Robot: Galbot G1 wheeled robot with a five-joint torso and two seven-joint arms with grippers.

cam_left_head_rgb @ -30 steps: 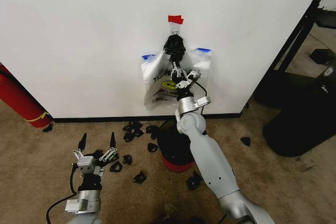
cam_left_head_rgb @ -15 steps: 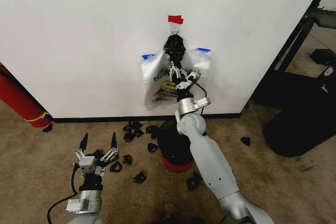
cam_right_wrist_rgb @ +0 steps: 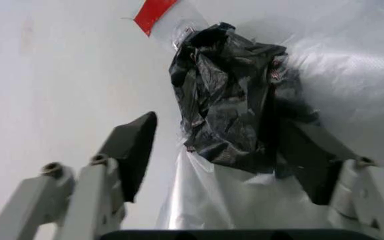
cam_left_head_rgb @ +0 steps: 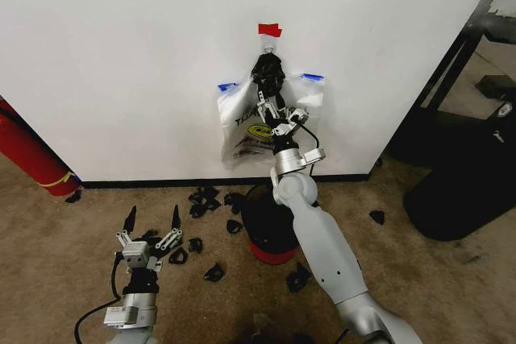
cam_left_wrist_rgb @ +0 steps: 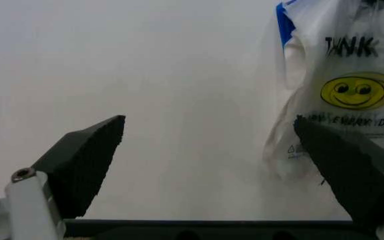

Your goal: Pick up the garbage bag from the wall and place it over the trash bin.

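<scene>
Against the wall [cam_left_head_rgb: 121, 54]: one plain white surface with one black baseboard strip and one red tape piece [cam_left_head_rgb: 269, 30] at 12 o'clock above the bag.
Bulky black thing [cam_left_head_rgb: 463, 175]: one, at 3 o'clock of the bin, well apart.
Garbage bag [cam_left_head_rgb: 242, 122]: one, hanging flat on the wall under the tape, at 12 o'clock from the bin; two blue handles at its top corners.
Bag handling: likely very light, limp and slippery; thin film that could tear, so I would pinch the gathered top under the tape rather than the flat printed face.
Trash bin [cam_left_head_rgb: 270, 235]: one, on the floor just below the bag, partly behind the right arm.
Right gripper [cam_left_head_rgb: 267, 96]: raised at the bag's top; jaws spread wide either side of the black knotted lump [cam_right_wrist_rgb: 229, 95], clamping nothing.
Left gripper [cam_left_head_rgb: 151, 220]: low at 8 o'clock of the bin, jaws wide apart, empty.
Black scraps [cam_left_head_rgb: 205, 196]: several on the carpet; exact count unclear.
</scene>
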